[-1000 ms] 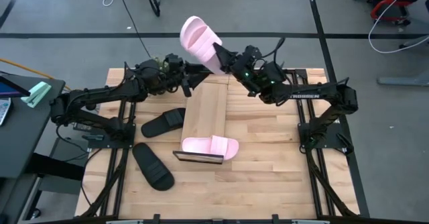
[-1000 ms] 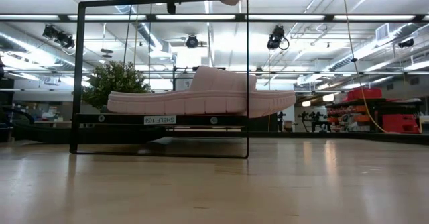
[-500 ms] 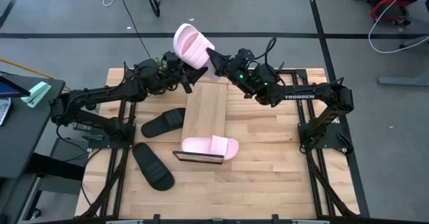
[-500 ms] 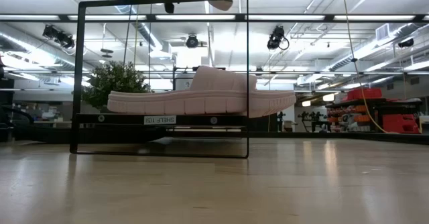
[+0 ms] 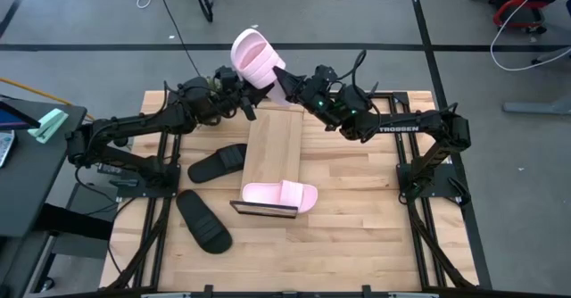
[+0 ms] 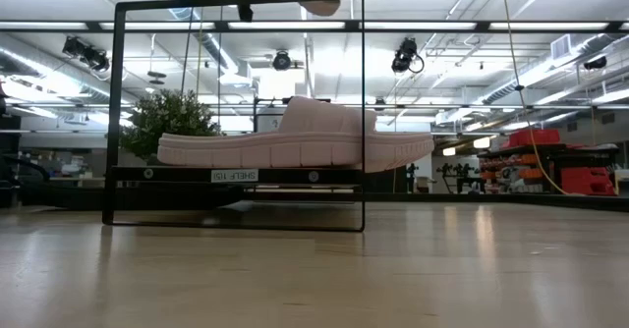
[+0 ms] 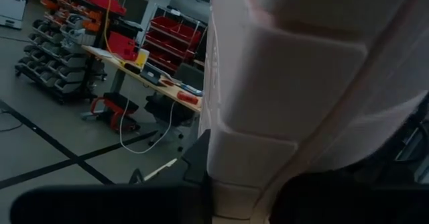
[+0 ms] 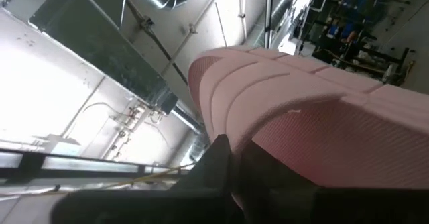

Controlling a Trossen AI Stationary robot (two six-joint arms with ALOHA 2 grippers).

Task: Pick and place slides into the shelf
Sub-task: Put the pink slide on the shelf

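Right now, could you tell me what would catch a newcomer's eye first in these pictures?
A pale pink open-toe slide sandal is held in the air above the far end of the long light-wood plank shelf, with the left gripper clamped on it and the right gripper close beside. A second pale pink slide sandal lies across the shelf's near end.

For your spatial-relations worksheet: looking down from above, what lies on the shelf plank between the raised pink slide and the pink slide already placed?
Nothing: in the high view the shelf is bare wood between the raised pink slide and the placed pink slide.
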